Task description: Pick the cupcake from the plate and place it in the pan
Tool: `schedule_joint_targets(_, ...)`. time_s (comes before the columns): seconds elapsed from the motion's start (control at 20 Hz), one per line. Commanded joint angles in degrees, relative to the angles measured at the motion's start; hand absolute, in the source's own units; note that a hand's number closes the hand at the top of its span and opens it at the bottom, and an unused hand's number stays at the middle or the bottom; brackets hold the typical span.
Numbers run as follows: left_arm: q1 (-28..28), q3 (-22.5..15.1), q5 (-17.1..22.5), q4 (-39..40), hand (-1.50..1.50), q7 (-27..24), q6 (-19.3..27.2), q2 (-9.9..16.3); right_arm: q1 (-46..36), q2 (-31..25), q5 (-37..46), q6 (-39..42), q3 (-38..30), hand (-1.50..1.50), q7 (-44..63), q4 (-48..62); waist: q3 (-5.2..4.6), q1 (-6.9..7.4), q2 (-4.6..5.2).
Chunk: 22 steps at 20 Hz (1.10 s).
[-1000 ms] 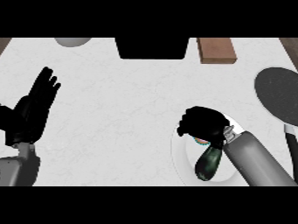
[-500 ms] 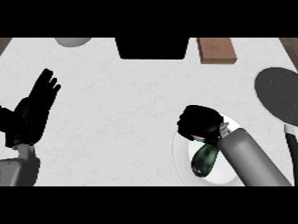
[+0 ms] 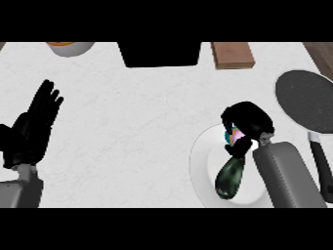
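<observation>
While curled round the cupcake (image 3: 235,135), right robot hand (image 3: 247,122) stays over plate (image 3: 201,156), shifted right and away from the robot since earlier

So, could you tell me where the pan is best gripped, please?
By its long black handle, which juts toward the robot from the round pan. Come from above on the right side; the right hand is nearest, though it is curled over the cupcake.

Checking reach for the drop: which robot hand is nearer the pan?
Right. The right robot hand is over the plate, curled round the cupcake, just left of the pan. The left robot hand rests open at the far left of the counter.
</observation>
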Motion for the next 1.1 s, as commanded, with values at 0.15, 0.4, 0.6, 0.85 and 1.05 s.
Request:
schedule_joint_targets(0.15,0.47,-1.03,-0.19,-0.13,0.00,-0.01,-0.33,-0.67,-6.64,5.47,6.44,-8.76,-7.50,1.50,31.86,-7.99,-0.05,1.75,-0.21)
schedule_joint_targets(0.4,-0.69,-3.27,-1.48,-2.30,0.00,2.54,0.98,-1.96,-15.18,5.57,12.62,-6.84,-3.70,1.50,43.05,-14.85,0.04,2.65,-0.10)
schedule_joint_targets(0.6,-0.09,-0.99,0.30,0.88,0.00,-0.66,-2.00,-0.76,-17.38,5.60,11.74,-1.88,-1.00,1.50,49.72,-17.65,0.05,2.85,0.38)
schedule_joint_targets(0.85,0.85,-1.11,-0.58,-0.94,0.00,-0.21,-1.71,-0.86,-19.13,1.83,9.91,1.32,-8.26,1.50,47.77,-22.30,0.07,2.51,0.33)
schedule_joint_targets(1.05,-4.13,-1.51,-2.16,2.87,0.00,0.28,1.05,-2.86,-19.51,-1.75,8.00,-7.58,-13.20,1.50,46.27,-15.73,0.09,2.45,0.57)
